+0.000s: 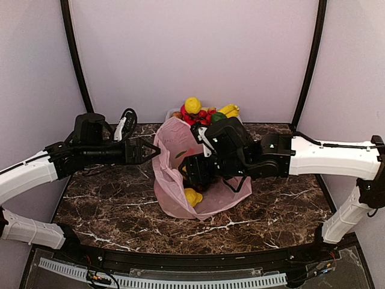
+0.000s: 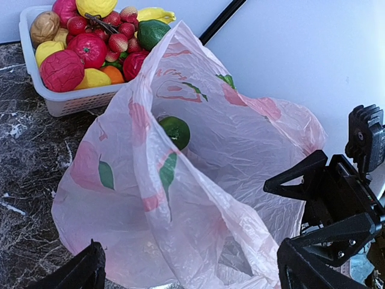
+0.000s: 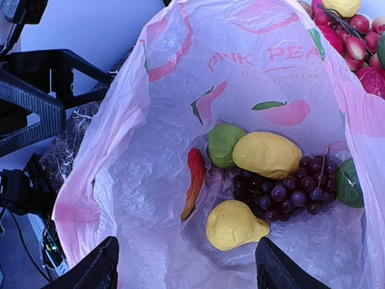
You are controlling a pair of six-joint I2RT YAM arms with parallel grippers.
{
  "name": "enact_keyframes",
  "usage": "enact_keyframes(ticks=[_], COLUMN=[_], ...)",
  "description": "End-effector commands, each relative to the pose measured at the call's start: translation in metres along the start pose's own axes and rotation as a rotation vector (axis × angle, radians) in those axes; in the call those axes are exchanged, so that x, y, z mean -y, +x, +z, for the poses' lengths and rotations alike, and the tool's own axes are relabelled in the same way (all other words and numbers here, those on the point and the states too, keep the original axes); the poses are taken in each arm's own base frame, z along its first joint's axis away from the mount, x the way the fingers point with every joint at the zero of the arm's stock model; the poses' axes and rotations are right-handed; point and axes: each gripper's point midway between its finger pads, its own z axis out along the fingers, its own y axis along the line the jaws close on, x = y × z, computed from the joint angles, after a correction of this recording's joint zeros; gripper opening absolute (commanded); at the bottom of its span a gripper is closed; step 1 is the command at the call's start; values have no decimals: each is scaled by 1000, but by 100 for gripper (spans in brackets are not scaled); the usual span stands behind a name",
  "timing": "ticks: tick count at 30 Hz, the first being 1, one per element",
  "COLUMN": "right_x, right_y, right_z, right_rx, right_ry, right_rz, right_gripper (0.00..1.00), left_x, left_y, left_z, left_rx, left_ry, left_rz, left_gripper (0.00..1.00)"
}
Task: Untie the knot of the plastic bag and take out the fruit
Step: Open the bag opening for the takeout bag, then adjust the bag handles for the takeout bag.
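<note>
Both claws stood open. The left claw [image 1: 150,152] had its jaws spread wide just beside the left rim of the plastic bag [image 1: 171,180], gripping nothing. The right claw [image 3: 186,259] hung over the bag's mouth with its fingers [image 3: 99,268] well apart and nothing between them.

That bag sat near the middle of the desk [image 1: 108,205], toward its far side. It was thin, crinkled, translucent pink film printed with peaches, green leaves and lettering. Its mouth gaped wide and its walls stood up around the contents.

At the bottom of the bag lay the fruit. A dark purple grape bunch [image 3: 283,189] touched a yellow oblong fruit [image 3: 267,153], which leaned against a green round fruit [image 3: 222,144]. A yellow pear-shaped fruit [image 3: 231,226] lay nearest the right claw. A red-orange shape [image 3: 194,180] showed at a fold of film; whether it was fruit or print was unclear. Another green fruit [image 3: 350,183] showed plainly inside the bag on the right, partly cut off by the film's edge.

Behind the bag, touching its far wall, stood a white basket [image 2: 66,102] heaped with red, yellow and green toy fruit. From above, the right arm [image 1: 313,156] reached across the bag's mouth and hid most of the inside.
</note>
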Motion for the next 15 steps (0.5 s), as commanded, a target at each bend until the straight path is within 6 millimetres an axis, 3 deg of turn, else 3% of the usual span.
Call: enact_keyframes(ticks=[1,6,15], right_x=[0,-10,-14], right_y=[-24,-35,-42], right_z=[-6,-9,-34], right_rx=[74,93,105], right_ry=[-18,-60,-162], right_rz=[68,70,2], right_gripper=[75,74,77], left_x=[12,12,0], left_y=[2,5,2], left_z=[2,7,11], left_rx=[-38,-68,4], left_ry=[53,58,12], left_rz=[-36,-75,-164], left_gripper=[99,99,99])
